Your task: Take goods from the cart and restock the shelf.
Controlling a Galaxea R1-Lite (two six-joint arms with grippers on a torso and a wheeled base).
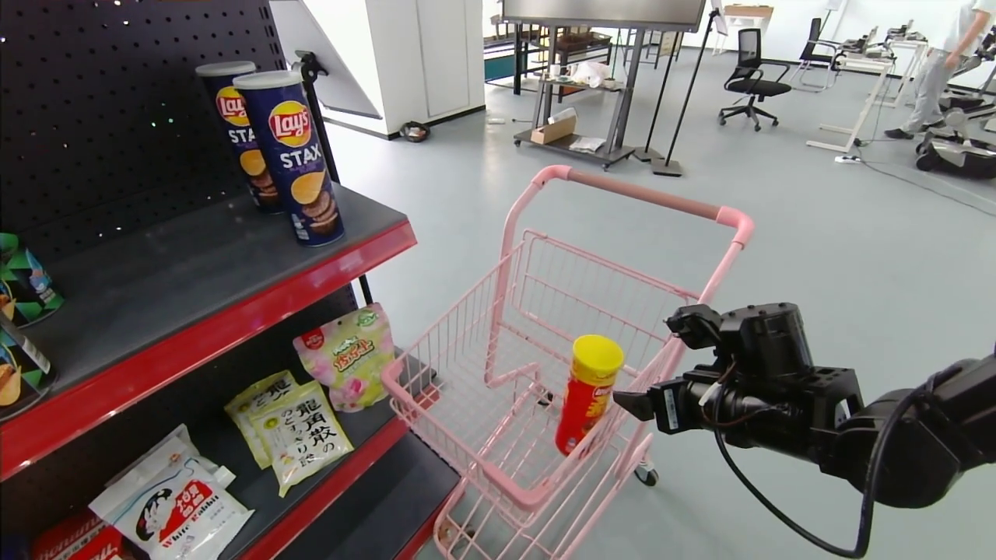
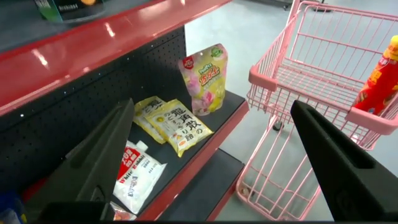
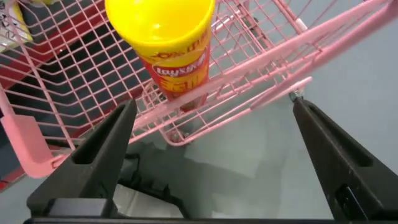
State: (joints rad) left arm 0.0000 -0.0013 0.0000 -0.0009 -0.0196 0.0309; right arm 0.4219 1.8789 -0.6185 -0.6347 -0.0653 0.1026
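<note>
Pink wire-mesh cart [image 1: 646,194] with a rounded tube handle, beside a black pegboard shelf [image 1: 194,264] edged in glossy red. A red cylindrical can [image 1: 587,397] with a smooth yellow lid stands in the cart's basket. The right hand [image 3: 211,117] is spread just outside the cart's side. The left hand [image 2: 211,107] is also spread and holds nothing.

Red chip can [image 1: 587,393] with yellow lid: upright, slightly tilted, inside the pink wire cart [image 1: 646,194], near its right wall. Cart stands just right of the black, red-edged shelf [image 1: 233,311]. Two blue cans [image 1: 299,155] stand upright on the upper tier.
</note>
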